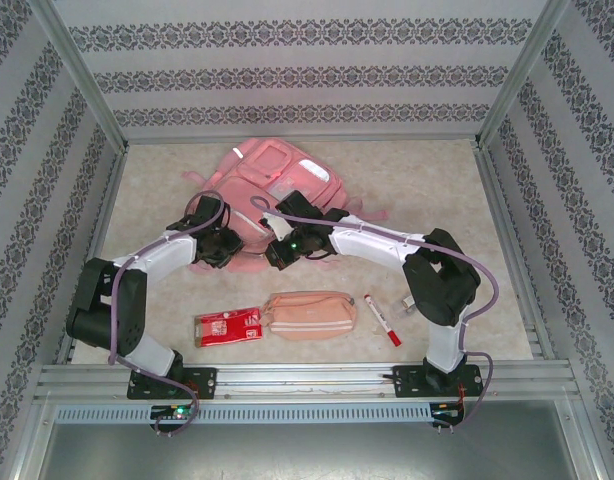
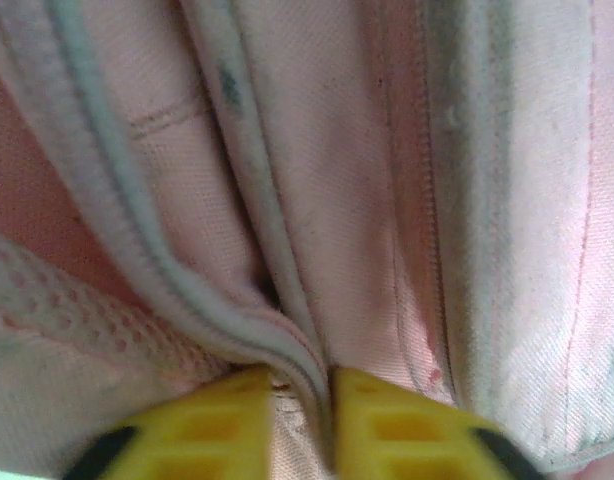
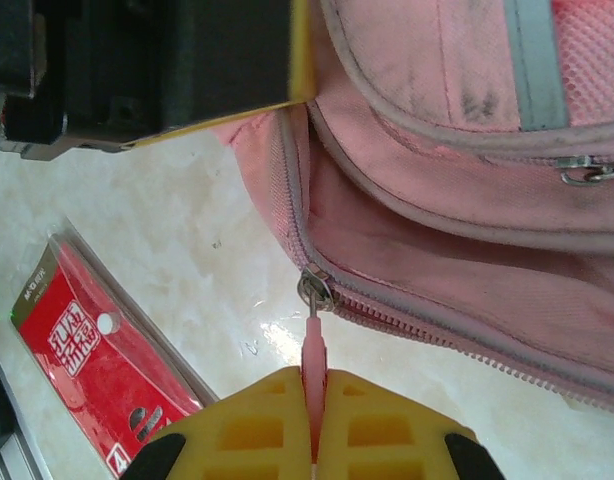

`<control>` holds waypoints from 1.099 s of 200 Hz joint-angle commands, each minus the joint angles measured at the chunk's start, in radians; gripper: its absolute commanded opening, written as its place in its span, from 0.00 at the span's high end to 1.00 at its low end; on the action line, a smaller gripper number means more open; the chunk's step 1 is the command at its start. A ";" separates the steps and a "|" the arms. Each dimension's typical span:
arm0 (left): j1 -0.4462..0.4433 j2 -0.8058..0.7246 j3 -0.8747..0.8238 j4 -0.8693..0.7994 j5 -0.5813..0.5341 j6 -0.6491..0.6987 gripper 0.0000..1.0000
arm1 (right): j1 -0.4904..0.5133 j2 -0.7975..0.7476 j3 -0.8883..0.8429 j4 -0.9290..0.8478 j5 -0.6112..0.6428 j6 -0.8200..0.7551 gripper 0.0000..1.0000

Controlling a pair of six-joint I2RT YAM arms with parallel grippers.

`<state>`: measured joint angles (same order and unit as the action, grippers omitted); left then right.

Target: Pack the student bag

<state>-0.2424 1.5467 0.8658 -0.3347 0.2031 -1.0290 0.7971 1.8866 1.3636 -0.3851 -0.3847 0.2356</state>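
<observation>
Top external: bag (image 1: 272, 180) lies flat at the centre-far part of the counter (image 1: 437, 190), pocket side up. Both arms reach in over its near edge. Left gripper (image 1: 219, 245) is on the bag's near-left part. Right gripper (image 1: 284, 250) is just to its right, around the middle of the near edge.

Row on the counter near of the bag and apart from it, left to right:
- red packet (image 1: 228, 326)
- pink pouch (image 1: 309, 313), just beside the packet
- marker (image 1: 383, 320), white and red, a little apart to the right

Left wrist: jaws clenched on a fold of the bag's pink fabric. A grey-piped seam runs down between the yellow fingers (image 2: 227, 420). Pink mesh lies to the left of the seam.

Right wrist: jaws clenched on the pink zip pull (image 3: 314, 345). The pull stands straight out from the metal slider (image 3: 315, 292), which sits at a bend of the zip track. Cannot tell whether this zip is open or closed. The packet lies on the counter beside the bag.
</observation>
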 commanded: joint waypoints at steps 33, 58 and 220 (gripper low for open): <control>-0.003 -0.054 -0.036 -0.070 -0.135 0.089 1.00 | -0.113 -0.027 -0.062 -0.104 0.006 -0.107 1.00; 0.006 -0.074 -0.059 -0.078 -0.145 0.108 1.00 | -0.169 -0.033 -0.086 -0.118 0.061 -0.134 1.00; 0.011 -0.156 -0.065 0.096 0.167 0.265 0.59 | -0.279 -0.077 -0.107 -0.064 0.243 -0.060 0.68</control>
<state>-0.2337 1.4403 0.7803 -0.2691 0.2436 -0.8318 0.5388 1.9045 1.2892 -0.4374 -0.1123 0.1814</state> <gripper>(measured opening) 0.334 0.261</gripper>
